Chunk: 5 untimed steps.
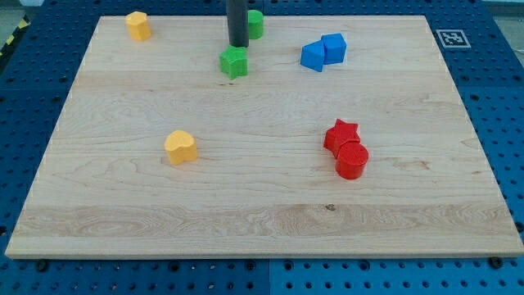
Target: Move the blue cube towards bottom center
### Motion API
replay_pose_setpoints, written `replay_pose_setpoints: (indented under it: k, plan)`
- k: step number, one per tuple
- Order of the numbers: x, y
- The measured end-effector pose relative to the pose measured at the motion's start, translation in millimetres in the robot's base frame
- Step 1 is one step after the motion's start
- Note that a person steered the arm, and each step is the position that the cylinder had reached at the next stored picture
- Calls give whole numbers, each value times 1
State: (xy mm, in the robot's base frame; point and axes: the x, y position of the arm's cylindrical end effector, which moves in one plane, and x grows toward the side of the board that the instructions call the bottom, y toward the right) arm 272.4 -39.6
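The blue cube stands near the view's top, right of centre, touching a second blue block of irregular shape on its left. My tip is well to the left of both, just above a green star-like block and beside another green block that the rod partly hides.
A yellow block sits at the top left and a yellow heart-like block at middle left. A red star block touches a red cylinder at middle right. The wooden board lies on a blue pegboard with a marker tag.
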Motion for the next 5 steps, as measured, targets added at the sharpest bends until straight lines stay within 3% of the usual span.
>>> replay_pose_setpoints:
  k: [5]
  plan:
    - [8, 147]
